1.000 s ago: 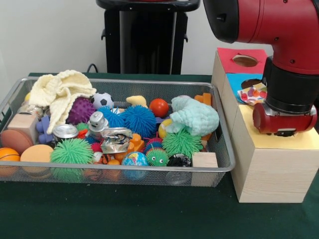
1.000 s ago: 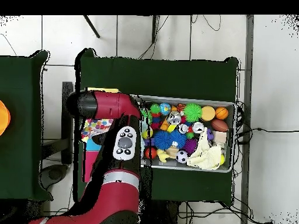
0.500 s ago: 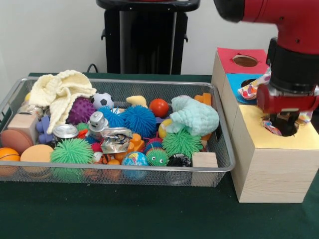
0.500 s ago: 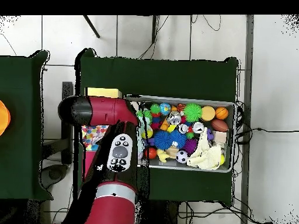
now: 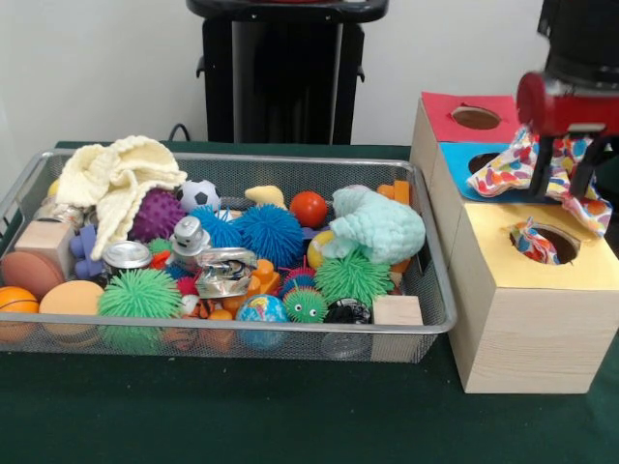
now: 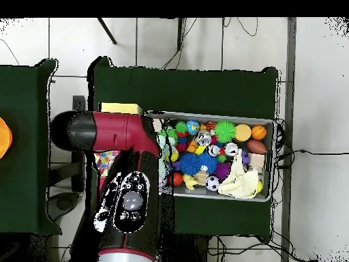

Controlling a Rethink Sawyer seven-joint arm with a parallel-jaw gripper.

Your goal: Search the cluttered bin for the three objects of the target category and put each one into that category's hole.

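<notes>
Wire bin (image 5: 433,290) is sitting at left, crowded to its rim with balls and cloths. Beside it, the wooden box (image 5: 527,319) is showing its yellow hole (image 5: 546,242), one corner of the polka-dot cloth (image 5: 527,164) dipping inside. Above, the gripper (image 5: 566,174) is hanging open over that cloth.

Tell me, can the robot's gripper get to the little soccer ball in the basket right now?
Probably yes. The soccer ball lies on top near the bin's far side, nothing over it. But the gripper hangs above the yellow box, and a colorful cloth lies on the boxes below it.
</notes>
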